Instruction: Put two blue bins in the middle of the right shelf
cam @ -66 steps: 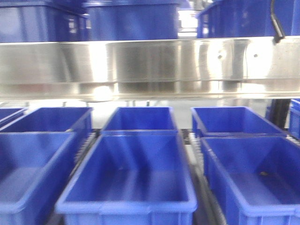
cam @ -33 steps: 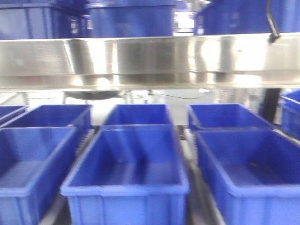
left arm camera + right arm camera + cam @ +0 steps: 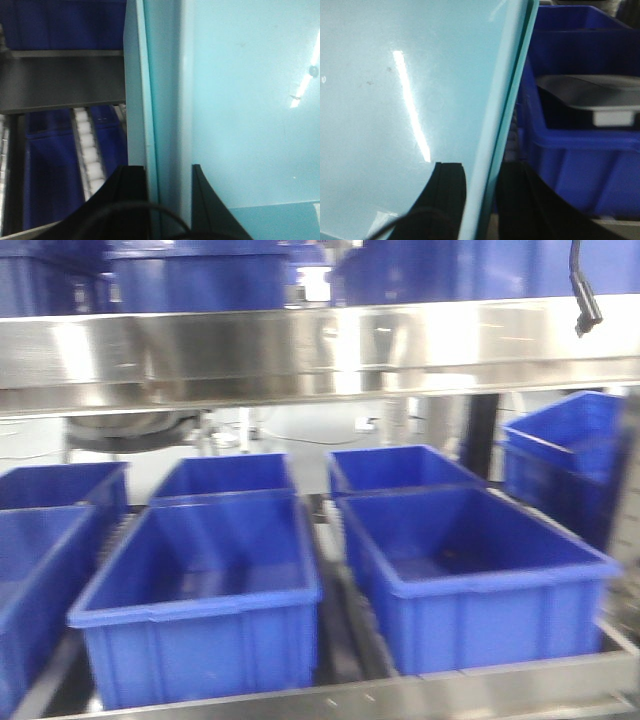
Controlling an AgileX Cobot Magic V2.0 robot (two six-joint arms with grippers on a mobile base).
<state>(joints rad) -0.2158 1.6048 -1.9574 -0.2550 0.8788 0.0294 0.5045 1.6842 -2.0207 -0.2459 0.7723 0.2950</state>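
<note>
A pale blue bin fills both wrist views; it does not show in the front view. My left gripper (image 3: pixel 169 200) is shut on the bin's wall (image 3: pixel 165 100), one black finger (image 3: pixel 131 195) outside and one inside. My right gripper (image 3: pixel 482 200) is shut on the opposite wall (image 3: pixel 505 100) of the same bin, with one finger (image 3: pixel 447 195) inside. The bin's smooth inner face (image 3: pixel 380 100) reflects a ceiling light. In the front view the shelf's middle level holds several dark blue bins, one at the centre (image 3: pixel 200 580) and one to its right (image 3: pixel 470 560).
A steel upper shelf beam (image 3: pixel 320 350) spans the view with more blue bins above it. Stacked blue bins (image 3: pixel 565 455) stand at the far right. A steel front rail (image 3: pixel 400 690) runs along the bottom. White rollers (image 3: pixel 90 150) show under the left wrist. A black cable (image 3: pixel 585 300) hangs at the upper right.
The front view has shifted right and back: the shelf bins now sit further left and look smaller, the front rail has come into view, and the stacked bins appear at right.
</note>
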